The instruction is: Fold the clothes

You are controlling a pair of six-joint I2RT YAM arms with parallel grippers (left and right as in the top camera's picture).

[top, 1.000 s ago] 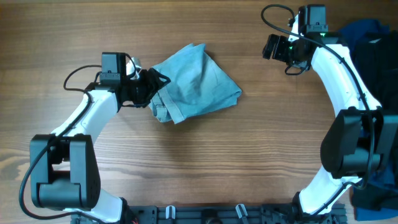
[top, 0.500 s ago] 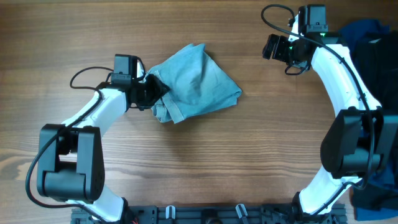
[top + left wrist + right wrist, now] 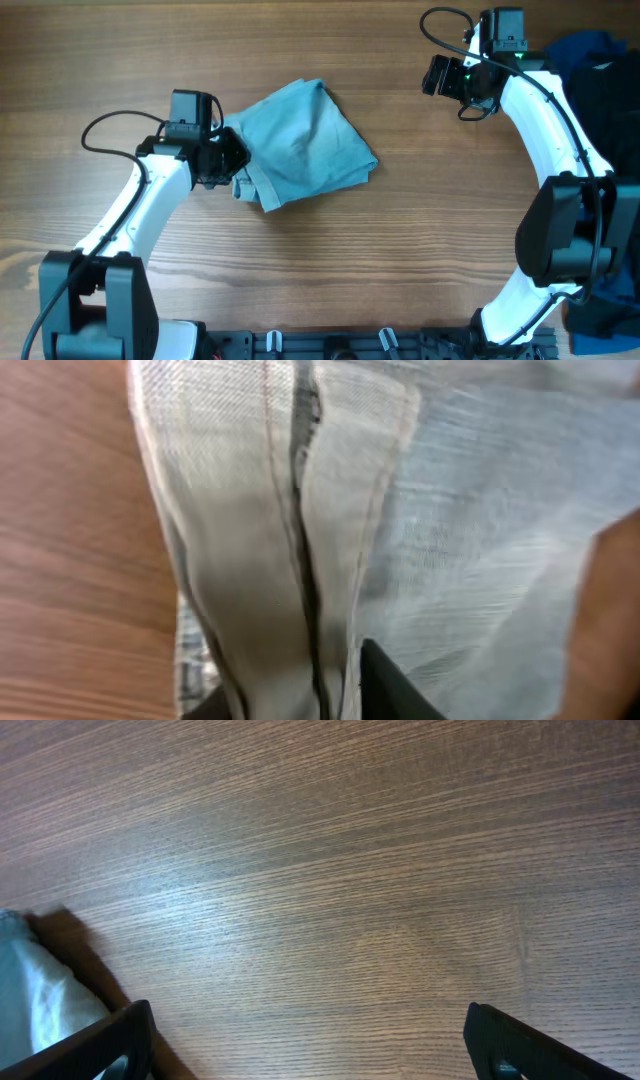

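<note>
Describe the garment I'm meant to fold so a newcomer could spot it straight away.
On the wooden table, look left of centre, beside the left pincer. There lies a crumpled pair of light blue jeans with stitched seams. It is pale and faded, unlike the dark blue garment heaped at the right edge.

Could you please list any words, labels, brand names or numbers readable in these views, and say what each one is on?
None: no readable text appears in any view.
The jeans show only seams and stitching, no label.
The wooden table carries only grain.
The arms show no legible marking from overhead.
</note>
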